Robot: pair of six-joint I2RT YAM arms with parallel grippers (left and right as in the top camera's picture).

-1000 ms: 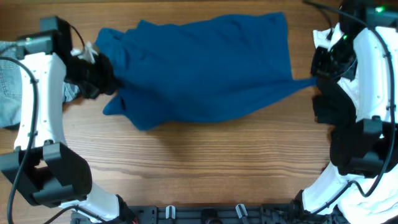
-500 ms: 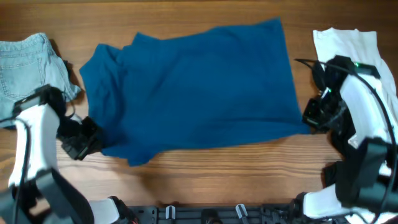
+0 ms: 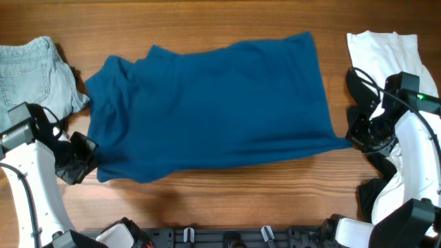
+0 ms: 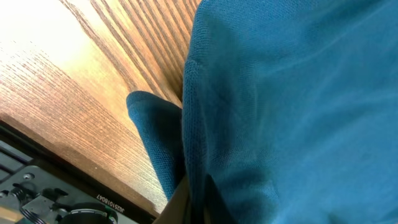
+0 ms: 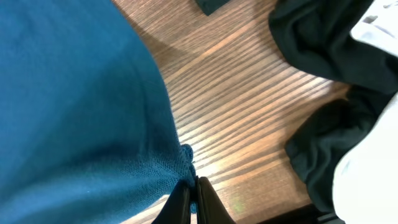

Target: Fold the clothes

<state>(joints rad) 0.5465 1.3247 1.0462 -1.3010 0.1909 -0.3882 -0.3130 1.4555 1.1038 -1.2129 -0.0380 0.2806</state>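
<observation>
The deep-blue T-shirt [image 3: 213, 103] lies spread across the middle of the table. My left gripper [image 3: 86, 155] is shut on its front left corner; the left wrist view shows the blue fabric [image 4: 280, 93] pinched between the fingers [image 4: 196, 199]. My right gripper [image 3: 353, 140] is shut on the shirt's front right corner, and the right wrist view shows the fingers [image 5: 189, 199] pinching the blue hem [image 5: 74, 112]. A pale-blue denim piece [image 3: 31, 69] lies at the far left. A white garment [image 3: 382, 48] lies at the far right, a black garment [image 5: 323, 37] beside it.
The table's front edge and a dark rail [image 3: 220, 238] run along the bottom. Bare wood [image 3: 227, 193] lies between the shirt and the front edge. The black garment [image 3: 375, 196] is at the front right under my right arm.
Both grippers have pulled the shirt's near corners toward the front edge, the left one also outward. The shirt was already spread wide and has moved toward the front.
</observation>
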